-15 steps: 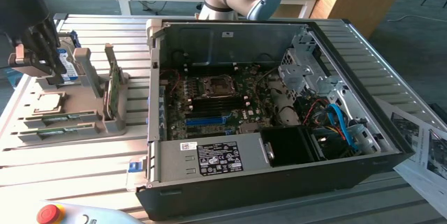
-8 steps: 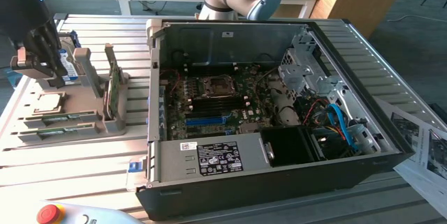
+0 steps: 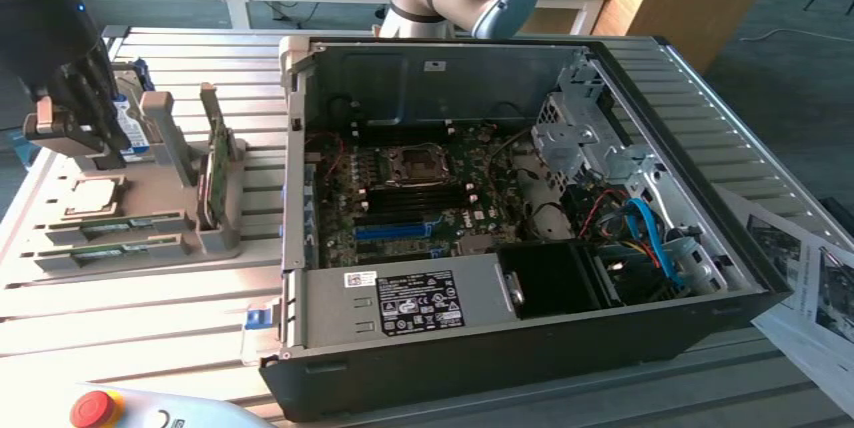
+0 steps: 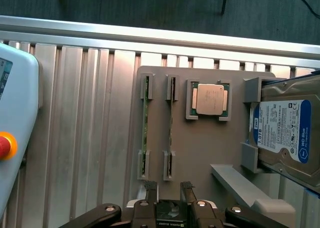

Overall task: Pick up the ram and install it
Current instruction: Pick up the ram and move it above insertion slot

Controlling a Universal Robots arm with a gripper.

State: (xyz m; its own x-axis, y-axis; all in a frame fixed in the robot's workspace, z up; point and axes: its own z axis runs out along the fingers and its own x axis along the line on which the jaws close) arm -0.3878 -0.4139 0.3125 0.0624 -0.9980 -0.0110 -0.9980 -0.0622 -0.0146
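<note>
Gripper (image 4: 168,190) fingers apart, nothing between them, hanging above the grey parts holder (image 4: 200,148). Roughly in line with the ram (image 4: 171,123), which sits on edge in its holder slot, the one nearer the CPU (image 4: 210,98); no contact visible. A second ram stick (image 4: 145,123) lies in the parallel slot just beside it. Hard drive (image 4: 282,128) is on the far side of the CPU. Holder rests on the slatted desk (image 4: 90,112). Open PC case (image 3: 534,348) is well apart toward the exterior view's right, its black memory slots (image 3: 398,231) not filled. Progress: early, ram not grasped or lifted, install not begun.
</note>
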